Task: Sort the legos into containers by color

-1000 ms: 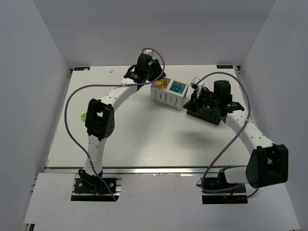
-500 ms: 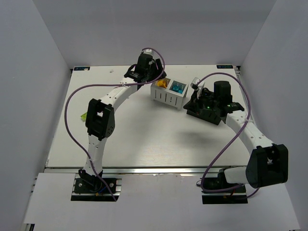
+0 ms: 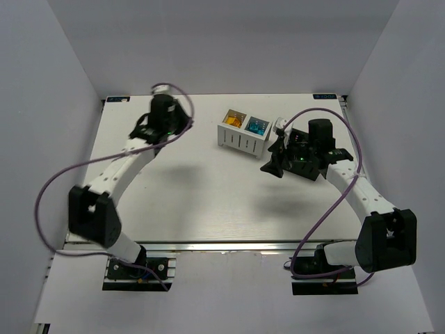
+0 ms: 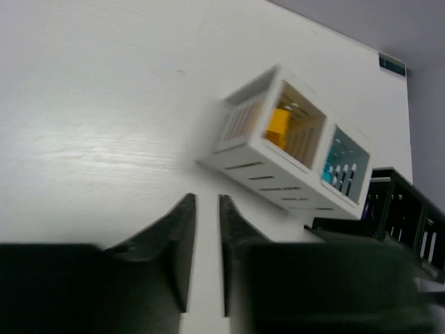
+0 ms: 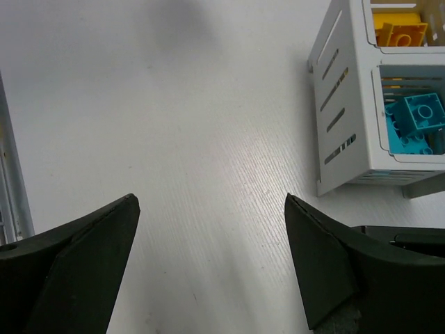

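Since the earlier frame we swung our left pincer (image 4: 207, 202) away from the white container (image 3: 240, 142), closed together and empty, probably to fetch another piece. Our right pincer (image 5: 210, 202) now stands wide apart beside it. An orange lego (image 5: 398, 31) and cyan legos (image 5: 417, 118) lie in separate compartments.

White wood-grain tabletop (image 3: 208, 198) carrying two slotted boxes.
A white plastic two-compartment box with slotted sides (image 3: 240, 143) stands toward the far middle of the tabletop, set at a slant to its edges. A black slotted box (image 4: 402, 212) sits just beside the white box's right end, largely hidden from above. A small blue label (image 3: 115, 99) and a second blue label (image 3: 324, 96) mark the far corners, well apart from the white box.
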Motion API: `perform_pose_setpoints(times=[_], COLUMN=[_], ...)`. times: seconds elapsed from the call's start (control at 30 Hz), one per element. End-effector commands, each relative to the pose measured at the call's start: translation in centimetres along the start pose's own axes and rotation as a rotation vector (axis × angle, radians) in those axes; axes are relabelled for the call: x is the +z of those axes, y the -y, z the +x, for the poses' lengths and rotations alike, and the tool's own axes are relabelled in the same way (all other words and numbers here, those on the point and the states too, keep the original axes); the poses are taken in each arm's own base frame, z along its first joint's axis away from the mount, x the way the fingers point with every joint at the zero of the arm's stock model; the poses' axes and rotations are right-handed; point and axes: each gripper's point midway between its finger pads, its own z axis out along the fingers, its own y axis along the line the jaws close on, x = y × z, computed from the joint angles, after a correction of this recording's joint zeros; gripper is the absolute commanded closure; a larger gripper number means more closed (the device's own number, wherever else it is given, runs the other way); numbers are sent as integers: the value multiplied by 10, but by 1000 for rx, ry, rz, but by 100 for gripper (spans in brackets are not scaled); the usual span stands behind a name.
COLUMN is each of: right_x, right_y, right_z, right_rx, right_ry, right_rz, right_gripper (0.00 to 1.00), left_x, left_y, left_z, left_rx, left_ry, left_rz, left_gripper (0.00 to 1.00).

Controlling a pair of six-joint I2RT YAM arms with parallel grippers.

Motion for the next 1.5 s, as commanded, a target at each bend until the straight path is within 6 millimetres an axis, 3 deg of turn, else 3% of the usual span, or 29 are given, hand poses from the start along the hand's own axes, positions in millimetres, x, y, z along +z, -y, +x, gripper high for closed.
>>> perform_pose_setpoints(times=[0.0,0.03,0.07,0.1,0.13,0.17,0.23,0.33,0.47,0.67,0.7,0.9,1.0,1.17,1.47], right_x=[-2,-1,1,2,3,4,7,11,14,14,14,13,13,15,16], right_y=[-12,-12,-12,-11,-12,-11,-10,-10,-8,-4,-3,-3,-2,1,7], right_z=[-9,-8,-6,-6,-5,-2,0,4,3,-2,-1,2,3,4,2], right_rx=[-45,-41,-31,-28,-23,-16,3,20,24,13,13,19,23,32,34], right_ry=[35,35,34,34,32,29,26,19,17,18,16,-1,-6,-19,-25], right_rz=[-68,-73,-77,-75,-75,-72,-71,-83,-88,-77,-74,-64,-62,-58,-44], right_gripper=[11,11,11,11,11,11,10,11,11,11,10,11,11,11,11], left_x=[-64,-75,-95,-99,-121,-129,-147,-154,-142,-112,-105,-74,-62,-44,-34], left_y=[-76,-98,-135,-159,-188,-203,-242,-275,-299,-326,-333,-352,-357,-370,-372], left_z=[-13,-7,7,20,21,28,41,56,63,60,66,54,45,50,56], left_rx=[-144,-165,-211,-232,-271,-293,-357,-344,-308,-230,-217,-182,-169,-181,-211], left_ry=[87,91,80,52,68,62,35,-40,-124,-196,-237,-252,-247,-284,-290], left_rz=[-151,-211,-309,-386,-473,-518,-615,-712,-748,-754,-756,-734,-723,-714,-692], left_gripper=[65,54,33,25,21,12,11,9,2,2,2,4,6,14,26])
